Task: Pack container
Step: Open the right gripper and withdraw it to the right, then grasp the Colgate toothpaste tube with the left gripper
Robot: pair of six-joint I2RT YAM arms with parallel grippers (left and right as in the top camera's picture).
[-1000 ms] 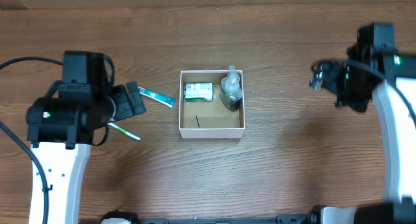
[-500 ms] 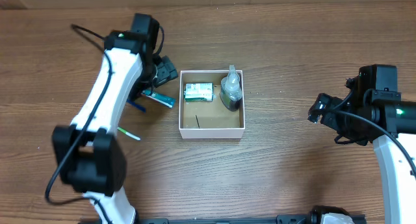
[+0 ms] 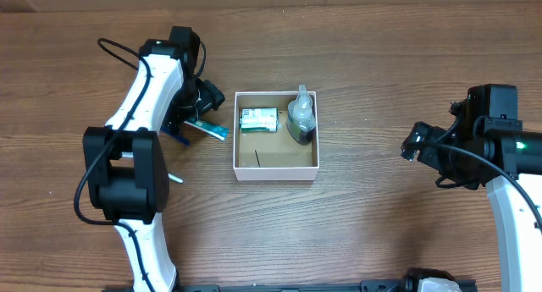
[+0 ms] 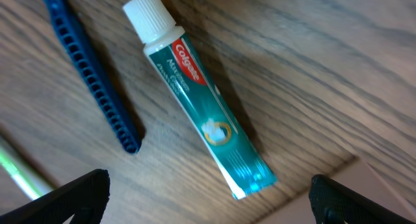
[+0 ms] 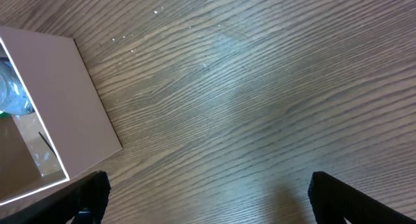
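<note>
Brown wood grain is being shown across the whole table [image 3: 356, 55]. At the far left a thin green stick [image 4: 19, 169] is being seen on the wood, mostly hidden by the left arm in the overhead view. Beside it a blue comb [image 4: 97, 81] is lying flat. Next to the comb is a teal toothpaste tube [image 4: 201, 100], with its white cap turned away from the container and its crimped end turned toward it. Comb and tube are not touching. The left gripper [image 3: 201, 99] is being held above these things, its fingers spread wide and nothing clamped between them. In its wrist view the tube is being framed by the gap.

At the table's middle the container [image 3: 235, 148] is resting flat, just right of the tube. Its open side is facing up and its white walls are lined up with the table's edges. Being square, it is showing no long axis. Along its far wall a green-and-white packet [image 3: 258, 118] is being held at the left. A clear bottle [image 3: 301, 118] is being held in the far right corner, its neck pointing at the far wall. The near half of the brown floor is bare apart from a dark mark.

Well to the right, the right gripper [image 3: 412, 144] is being held over bare wood, its fingers spread with nothing between them. Only the container's corner is being caught at the left edge of its wrist view.
</note>
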